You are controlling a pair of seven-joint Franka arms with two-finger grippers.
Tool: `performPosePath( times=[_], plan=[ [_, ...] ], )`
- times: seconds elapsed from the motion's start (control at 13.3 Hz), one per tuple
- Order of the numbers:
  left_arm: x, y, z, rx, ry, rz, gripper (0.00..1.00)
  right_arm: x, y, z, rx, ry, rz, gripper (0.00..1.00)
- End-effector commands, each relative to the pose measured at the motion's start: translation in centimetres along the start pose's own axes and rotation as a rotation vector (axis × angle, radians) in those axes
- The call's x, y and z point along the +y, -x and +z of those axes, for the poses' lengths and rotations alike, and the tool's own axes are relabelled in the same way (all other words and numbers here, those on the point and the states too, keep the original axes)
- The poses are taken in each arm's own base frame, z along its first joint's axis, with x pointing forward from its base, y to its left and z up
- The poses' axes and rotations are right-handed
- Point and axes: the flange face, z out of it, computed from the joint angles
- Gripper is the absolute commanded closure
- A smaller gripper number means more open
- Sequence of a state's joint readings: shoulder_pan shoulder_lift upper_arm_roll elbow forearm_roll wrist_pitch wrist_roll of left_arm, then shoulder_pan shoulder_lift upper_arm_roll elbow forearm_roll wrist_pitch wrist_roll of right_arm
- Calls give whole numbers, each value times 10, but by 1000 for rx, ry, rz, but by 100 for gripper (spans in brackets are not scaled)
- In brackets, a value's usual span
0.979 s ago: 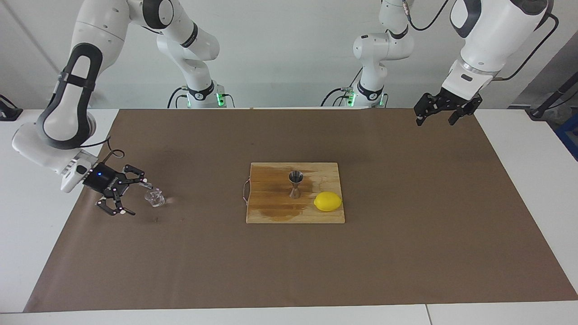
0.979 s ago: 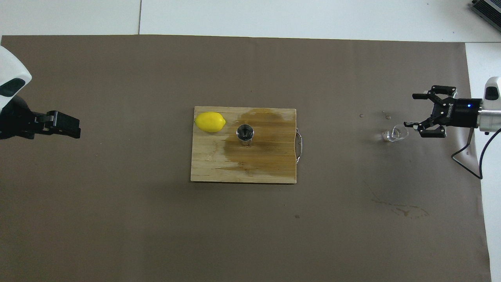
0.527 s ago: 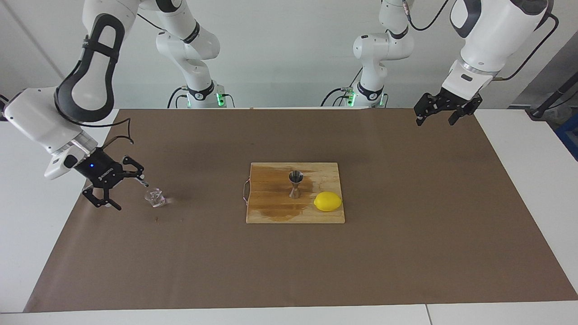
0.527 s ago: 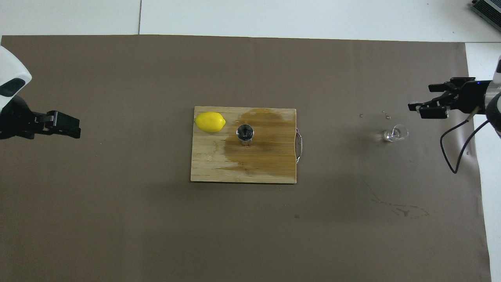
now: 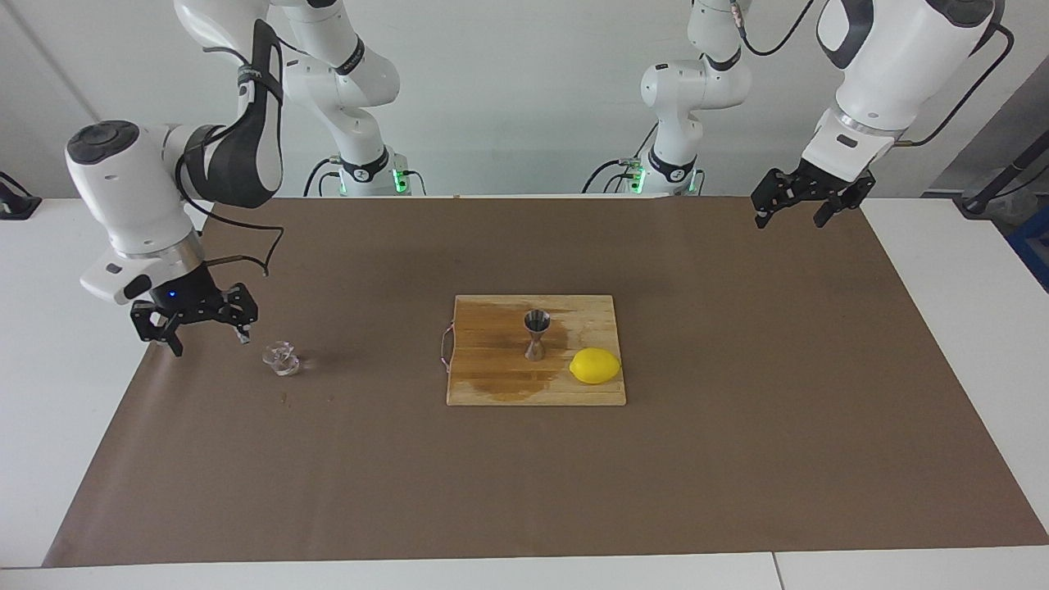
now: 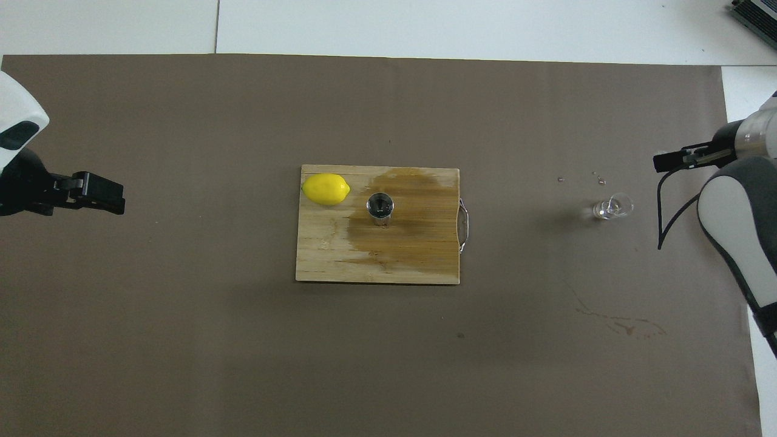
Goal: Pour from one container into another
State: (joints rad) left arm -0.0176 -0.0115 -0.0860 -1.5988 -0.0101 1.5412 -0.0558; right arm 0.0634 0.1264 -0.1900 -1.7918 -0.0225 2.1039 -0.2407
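The small clear glass container (image 5: pixel 281 358) (image 6: pixel 613 208) stands alone on the brown mat toward the right arm's end of the table. The steel hourglass jigger (image 5: pixel 537 334) (image 6: pixel 380 206) stands upright on the wooden cutting board (image 5: pixel 492 385) (image 6: pixel 328 255) in the middle. My right gripper (image 5: pixel 210 341) (image 6: pixel 666 162) hangs open over the mat's edge beside the glass, apart from it and holding nothing. My left gripper (image 5: pixel 788 221) (image 6: pixel 112 197) waits open and empty over the mat at the left arm's end.
A yellow lemon (image 5: pixel 595 365) (image 6: pixel 326 189) lies on the board next to the jigger. A dark wet patch (image 6: pixel 407 218) covers much of the board. Small droplets (image 6: pixel 600 179) and a dried spill mark (image 6: pixel 625 328) sit on the mat near the glass.
My right gripper has pulled back from the glass, lifted and turned its fingers downward; the glass stays where it stood. The left arm has not moved.
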Motion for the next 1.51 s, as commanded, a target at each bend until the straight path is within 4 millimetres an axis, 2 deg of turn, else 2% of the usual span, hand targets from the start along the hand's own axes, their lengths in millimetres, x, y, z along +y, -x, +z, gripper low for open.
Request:
performPosePath(
  times=[0.0,0.15,0.23,0.45,0.6,0.75,0.9,1.05,1.2,1.36,1.43],
  plan=[
    [-1,6,-3,0,-18,-8,0,-6,13,-55,-33,-13,141,0],
    [-1,6,-3,0,-18,-8,0,-3,26,-100,-95,-57,238,0],
    [-1,6,-3,0,-18,-8,0,0,34,-116,-106,-68,260,0],
    [-1,6,-2,-2,-18,-8,0,7,57,-148,-114,-71,277,0],
    [-1,6,-2,-2,-18,-8,0,5,63,-147,-136,-70,271,0],
    [-1,6,-3,0,-18,-8,0,18,69,-148,-141,-70,291,0],
    [-1,6,-3,0,-18,-8,0,7,66,-148,-141,-76,270,0],
    [-1,6,-3,0,-18,-8,0,-14,63,-149,-159,-80,242,0],
    [-1,6,-2,-2,-18,-8,0,-20,57,-145,-154,-76,228,0],
    [-1,6,-2,-2,-18,-8,0,-43,51,-144,-160,-65,185,0],
    [-1,6,-2,-3,-18,-8,0,-46,50,-146,-155,-53,180,0]
  ],
)
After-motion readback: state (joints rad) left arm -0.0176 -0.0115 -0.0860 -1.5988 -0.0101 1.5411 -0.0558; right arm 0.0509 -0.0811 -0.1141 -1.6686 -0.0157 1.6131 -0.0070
